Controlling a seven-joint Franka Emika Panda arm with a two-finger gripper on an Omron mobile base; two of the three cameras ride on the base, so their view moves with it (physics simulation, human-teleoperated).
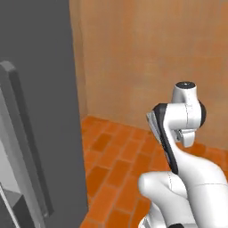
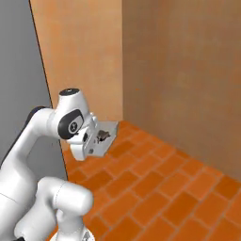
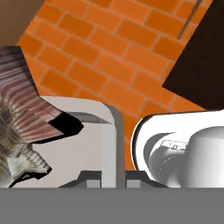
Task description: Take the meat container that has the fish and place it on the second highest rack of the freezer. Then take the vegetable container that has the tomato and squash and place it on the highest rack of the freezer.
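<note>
One white meat container (image 2: 100,141) is in sight, with one fish (image 3: 19,131) lying in it. One grey freezer (image 1: 40,102) stands at nine o'clock, bearing one long bar handle (image 1: 24,142).

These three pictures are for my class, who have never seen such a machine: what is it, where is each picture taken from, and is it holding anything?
It is a white robot arm on a driving base, drawn by computer. Two cameras ride behind it, one left, one right, looking over an orange brick floor and tan walls. The grey slab at the left is the freezer. The third camera sits on the hand and looks along the gripper. The gripper is shut on the rim of a shallow white container with the brown striped fish in it, carried above the floor.
</note>
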